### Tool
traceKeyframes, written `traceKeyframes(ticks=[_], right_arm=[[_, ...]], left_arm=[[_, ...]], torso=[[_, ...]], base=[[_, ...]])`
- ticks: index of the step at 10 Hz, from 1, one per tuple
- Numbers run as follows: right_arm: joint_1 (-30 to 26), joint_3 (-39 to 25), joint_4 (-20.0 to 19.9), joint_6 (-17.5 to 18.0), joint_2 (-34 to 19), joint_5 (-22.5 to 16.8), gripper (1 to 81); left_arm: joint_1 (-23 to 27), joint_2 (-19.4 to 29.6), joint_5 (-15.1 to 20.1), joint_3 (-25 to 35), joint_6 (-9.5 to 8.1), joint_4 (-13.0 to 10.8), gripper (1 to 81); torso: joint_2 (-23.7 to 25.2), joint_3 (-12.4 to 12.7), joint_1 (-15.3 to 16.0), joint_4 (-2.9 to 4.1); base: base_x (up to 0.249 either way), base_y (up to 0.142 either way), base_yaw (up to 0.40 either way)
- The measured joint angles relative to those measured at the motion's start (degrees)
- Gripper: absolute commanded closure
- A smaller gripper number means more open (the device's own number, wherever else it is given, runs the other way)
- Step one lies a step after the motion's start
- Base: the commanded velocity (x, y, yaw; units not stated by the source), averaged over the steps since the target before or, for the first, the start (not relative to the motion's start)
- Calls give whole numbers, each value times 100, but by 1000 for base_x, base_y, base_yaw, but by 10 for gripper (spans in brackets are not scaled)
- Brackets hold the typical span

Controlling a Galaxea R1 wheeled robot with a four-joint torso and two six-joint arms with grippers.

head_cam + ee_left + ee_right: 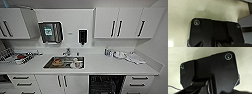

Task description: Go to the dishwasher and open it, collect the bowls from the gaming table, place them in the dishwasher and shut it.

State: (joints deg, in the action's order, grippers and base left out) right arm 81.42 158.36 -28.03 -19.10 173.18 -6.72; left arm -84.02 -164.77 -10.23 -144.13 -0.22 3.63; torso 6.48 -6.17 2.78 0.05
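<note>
- The dishwasher (107, 84) sits under the white countertop (105, 67), right of the middle of the head view, and its front faces the camera.
- Its opening shows as a dark rectangle with wire racks inside, so it looks open; the door itself I cannot make out at the lower edge of the view.
- The opening is about twice as wide as it is tall in the part that is visible, but it is cut off below, so no long axis is clear.
- To its left stand white cabinet doors (62, 82) with dark handles, and to its right white drawers (139, 83).
- Above, to the left of the dishwasher, a steel sink (64, 62) is set in the countertop and holds some dishes, maybe a bowl and cups; a tap (67, 52) stands behind it.
- A dish rack (13, 57) with items rests at the far left of the countertop, and small bottles (107, 52) and a cloth (135, 58) lie at the right.
- On the wall hang a paper towel dispenser (51, 32), a dark soap dispenser (82, 37) and white upper cabinets (122, 23).
- Nothing stands in front of the dishwasher opening.
- In both wrist views the dark plate of the robot hangs over a pale speckled floor (179, 25); if the left or right gripper is open or closed, I cannot tell.
</note>
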Motion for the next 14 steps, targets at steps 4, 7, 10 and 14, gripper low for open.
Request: traceKeyframes(ticks=[4, 7, 10, 14], right_arm=[[33, 7, 2, 0, -2, -26, 10], [-2, 5, 5, -2, 0, 9, 10], [0, 5, 17, -2, 30, 9, 10], [6, 5, 30, -2, 30, 5, 10]], left_arm=[[-22, 0, 10, 0, 0, 0, 10], [17, -20, -10, -85, 0, 0, 10], [-2, -130, 1, -372, 0, 0, 10], [1, -172, 4, -406, 0, 0, 10]], torso=[[-501, 168, -188, 0], [-547, 168, -201, 0], [-549, 170, -201, 0], [-610, 170, -254, 0]], base=[[0, 0, 0], [0, 0, 0], [0, 0, 0], [0, 0, 0]])
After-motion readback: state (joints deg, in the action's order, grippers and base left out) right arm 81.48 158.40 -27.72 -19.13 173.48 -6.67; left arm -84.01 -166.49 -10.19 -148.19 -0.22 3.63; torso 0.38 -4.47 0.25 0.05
